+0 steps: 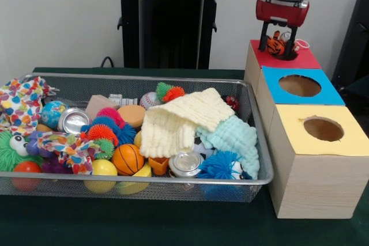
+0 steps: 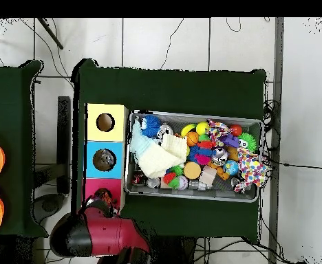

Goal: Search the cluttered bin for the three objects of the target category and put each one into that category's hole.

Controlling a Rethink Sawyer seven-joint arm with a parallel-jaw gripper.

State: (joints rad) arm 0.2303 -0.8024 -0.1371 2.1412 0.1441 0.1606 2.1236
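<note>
Gripper point(image 1: 279, 43) open around orange striped toy point(image 1: 275, 46) over red box point(image 1: 300, 59), bin point(image 1: 173, 181) long axis left-right in front view, full of toys.

white wall point(image 1: 57, 15), pale tiled floor point(image 2: 164, 41)

I'm seeing the bin point(image 1: 256, 136) sitting on the bench point(image 1: 144, 223), three boxes point(image 1: 320, 165) lining its right side in the front view. The hand point(image 1: 279, 43) is hovering over the farthest box point(image 1: 277, 61), open around a small toy point(image 1: 275, 45).
</note>
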